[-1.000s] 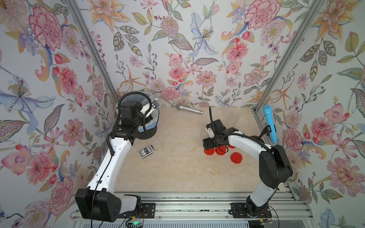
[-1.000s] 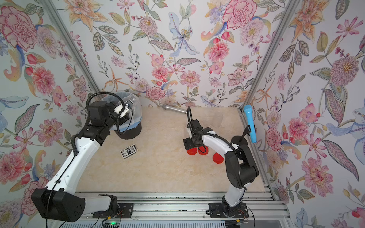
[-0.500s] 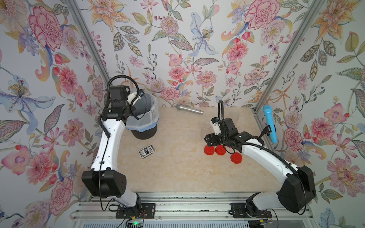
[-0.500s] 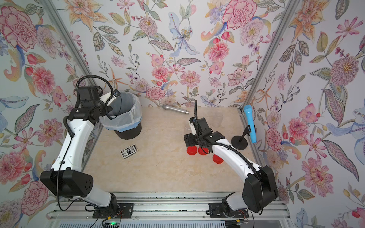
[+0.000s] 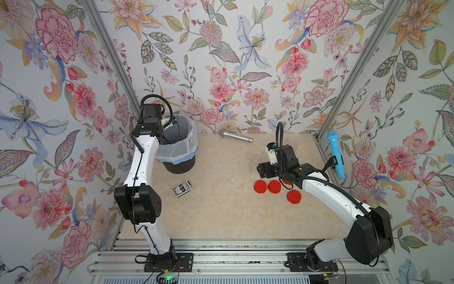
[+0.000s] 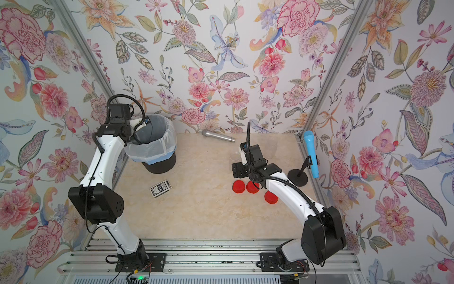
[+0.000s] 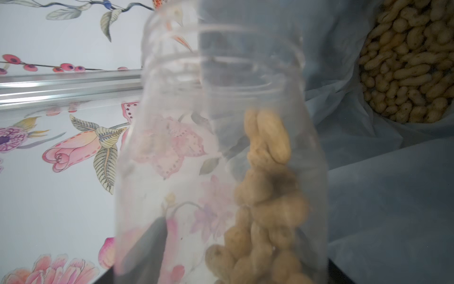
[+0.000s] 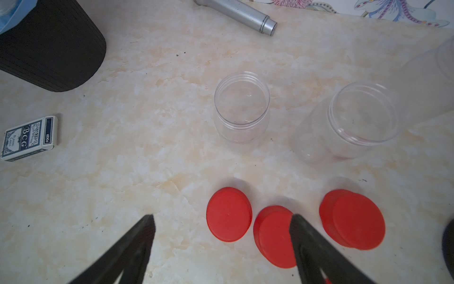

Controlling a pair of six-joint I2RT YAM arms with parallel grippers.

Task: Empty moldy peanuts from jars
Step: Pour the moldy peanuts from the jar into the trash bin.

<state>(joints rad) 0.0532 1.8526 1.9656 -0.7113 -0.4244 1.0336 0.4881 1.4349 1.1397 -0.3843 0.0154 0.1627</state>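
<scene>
My left gripper (image 5: 172,122) is at the far-left rim of the black bin (image 5: 179,167) with its white bag. It is shut on a clear jar (image 7: 184,147), lidless and tilted, with moldy peanuts (image 7: 267,196) lying along one side. More peanuts (image 7: 412,61) are heaped in the bin. My right gripper (image 8: 221,217) hangs open above the table beside three red lids (image 8: 228,214), (image 8: 272,236), (image 8: 353,218). Three empty jars (image 8: 242,108), (image 8: 353,120) stand upright beyond them. A fourth lid (image 5: 293,196) lies nearer the front.
A silver microphone (image 5: 235,136) lies by the back wall. A blue microphone (image 5: 335,153) leans on a black stand (image 6: 298,177) at the right edge. A pack of playing cards (image 5: 181,188) lies in front of the bin.
The left wrist has shifted from above the bin's middle to its left rim, still holding the jar. The right arm's elbow has swung out to the front right; its gripper stays by the lids.
</scene>
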